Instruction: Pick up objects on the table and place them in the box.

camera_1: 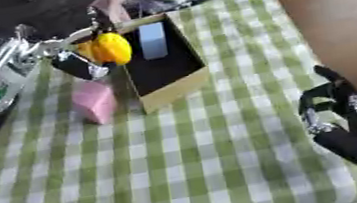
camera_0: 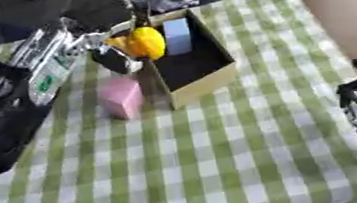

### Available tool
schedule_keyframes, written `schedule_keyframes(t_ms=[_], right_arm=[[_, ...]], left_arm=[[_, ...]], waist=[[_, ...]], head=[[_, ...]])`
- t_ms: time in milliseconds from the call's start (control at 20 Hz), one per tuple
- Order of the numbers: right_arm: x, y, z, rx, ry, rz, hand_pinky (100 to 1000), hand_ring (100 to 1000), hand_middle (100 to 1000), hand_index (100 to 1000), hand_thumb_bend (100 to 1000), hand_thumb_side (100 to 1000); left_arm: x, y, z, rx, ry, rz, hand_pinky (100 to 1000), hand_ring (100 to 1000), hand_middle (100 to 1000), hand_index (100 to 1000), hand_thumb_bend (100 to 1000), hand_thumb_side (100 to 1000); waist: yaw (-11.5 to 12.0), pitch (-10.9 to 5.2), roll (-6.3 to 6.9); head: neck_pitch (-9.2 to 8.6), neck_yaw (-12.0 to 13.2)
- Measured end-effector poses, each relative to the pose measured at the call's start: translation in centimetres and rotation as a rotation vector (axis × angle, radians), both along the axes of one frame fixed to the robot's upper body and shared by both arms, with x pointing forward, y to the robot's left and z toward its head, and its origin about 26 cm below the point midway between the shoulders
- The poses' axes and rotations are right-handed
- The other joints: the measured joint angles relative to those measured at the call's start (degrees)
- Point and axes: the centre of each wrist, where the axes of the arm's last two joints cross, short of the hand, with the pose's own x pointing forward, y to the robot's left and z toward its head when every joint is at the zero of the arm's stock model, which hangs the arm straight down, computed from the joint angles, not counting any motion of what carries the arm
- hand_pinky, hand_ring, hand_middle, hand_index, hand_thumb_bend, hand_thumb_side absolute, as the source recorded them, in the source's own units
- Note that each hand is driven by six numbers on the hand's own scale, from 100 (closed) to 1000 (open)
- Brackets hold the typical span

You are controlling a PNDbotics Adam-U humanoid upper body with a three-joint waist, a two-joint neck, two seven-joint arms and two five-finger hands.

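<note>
Green-and-white checked cloth covers the table before me, with bare brown wood showing past its right edge. My left hand has its fingers curled round a yellow object, rounded and smooth, bright in colour with a slightly orange side toward my fingers; I cannot make out what it is beyond that. It hangs at the left rim of the cardboard box, partly over the wall, at the far left part of the table. The box is open-topped, tan outside and dark inside, and a pale blue block stands in its far end, just beside the yellow object. On the cloth just left of the box, near its near corner, stands a pink block, upright and apart from my fingers. My right hand hovers above the right edge of the table, near the lower corner, fingers relaxed and holding nothing.
</note>
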Motion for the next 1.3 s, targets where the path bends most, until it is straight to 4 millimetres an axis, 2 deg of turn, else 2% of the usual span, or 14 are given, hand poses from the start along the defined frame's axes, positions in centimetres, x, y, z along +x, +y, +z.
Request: schedule_keyframes(t_ms=[150, 350, 500, 550, 650, 700, 750, 900, 950, 1000, 1050, 1100, 1150, 1300], right_arm=[[0.0, 0.1, 0.0, 0.001, 0.002, 0.008, 661, 789, 603, 966, 100, 465], [0.0, 0.1, 0.0, 0.0, 0.002, 0.012, 661, 790, 603, 967, 100, 464], [0.0, 0.2, 0.0, -0.001, 0.001, 0.019, 661, 790, 603, 967, 100, 465], [0.0, 0.3, 0.0, -0.002, 0.001, 0.022, 661, 790, 603, 967, 100, 466], [0.1, 0.3, 0.1, -0.002, 0.0, 0.023, 661, 790, 603, 967, 100, 466], [0.1, 0.3, 0.1, -0.002, 0.0, 0.023, 661, 790, 603, 967, 100, 465], [0.1, 0.3, 0.1, -0.002, 0.0, 0.023, 661, 790, 602, 967, 100, 464], [0.1, 0.4, 0.1, -0.002, -0.002, 0.024, 661, 790, 602, 967, 100, 466], [0.1, 0.4, 0.1, -0.002, -0.002, 0.024, 661, 790, 602, 967, 100, 466], [0.1, 0.4, 0.1, -0.002, -0.002, 0.024, 661, 790, 602, 967, 100, 465], [0.1, 0.4, 0.1, -0.002, -0.002, 0.024, 661, 790, 602, 967, 100, 466], [0.1, 0.4, 0.1, -0.002, -0.002, 0.024, 661, 790, 602, 967, 100, 465], [0.1, 0.4, 0.1, -0.002, -0.002, 0.024, 661, 790, 602, 967, 100, 465], [0.1, 0.4, 0.1, -0.002, -0.002, 0.024, 661, 790, 602, 967, 100, 466]], left_arm=[[0.6, -0.6, -1.3, 0.012, 0.025, -0.012, 720, 649, 665, 785, 297, 243], [1.1, -1.3, -2.6, 0.011, 0.045, -0.036, 737, 682, 698, 809, 291, 241], [1.3, -1.7, -3.2, 0.004, 0.044, -0.046, 748, 708, 738, 845, 321, 244], [1.3, -1.7, -3.3, 0.0, 0.043, -0.048, 768, 745, 779, 866, 376, 233], [1.4, -1.8, -3.5, 0.004, 0.043, -0.046, 791, 779, 813, 889, 368, 268], [1.4, -1.8, -3.6, 0.007, 0.043, -0.046, 796, 787, 822, 896, 367, 313], [1.4, -1.9, -3.6, 0.011, 0.042, -0.046, 815, 818, 855, 912, 363, 422], [1.4, -1.9, -3.6, 0.006, 0.037, -0.043, 841, 856, 896, 930, 376, 515], [1.4, -1.8, -3.6, -0.001, 0.032, -0.041, 835, 846, 881, 919, 362, 484], [1.4, -1.8, -3.4, -0.013, 0.025, -0.04, 820, 820, 847, 900, 341, 400], [1.3, -1.8, -3.2, -0.028, 0.015, -0.042, 790, 771, 804, 877, 315, 259], [1.2, -1.7, -2.9, -0.043, 0.003, -0.046, 778, 748, 774, 866, 305, 220], [1.0, -1.6, -2.4, -0.054, -0.009, -0.051, 772, 720, 743, 859, 280, 222], [0.0, -0.6, -0.5, -0.066, -0.008, -0.06, 773, 719, 742, 860, 267, 224]], waist=[[-0.1, 0.0, 0.0], [-0.4, 0.0, 0.0], [-0.4, 0.0, 0.0], [-0.4, 0.0, 0.0], [-0.5, 0.0, 0.0], [-0.5, 0.0, 0.0], [-0.6, 0.0, 0.0], [-0.6, 0.0, 0.0], [-0.6, 0.0, 0.0], [-0.6, 0.0, 0.0], [-0.5, 0.0, 0.0], [-0.5, 0.0, 0.0], [-0.4, 0.0, 0.0], [-0.1, 0.0, 0.0]], head=[[-0.01, 0.1], [-0.01, 0.2], [-0.03, 0.3], [-0.03, 0.3], [-0.04, 0.3], [-0.04, 0.4], [-0.04, 0.4], [-0.04, 0.4], [-0.04, 0.4], [-0.04, 0.4], [-0.04, 0.4], [-0.04, 0.4], [-0.04, 0.3], [-0.04, 0.0]])
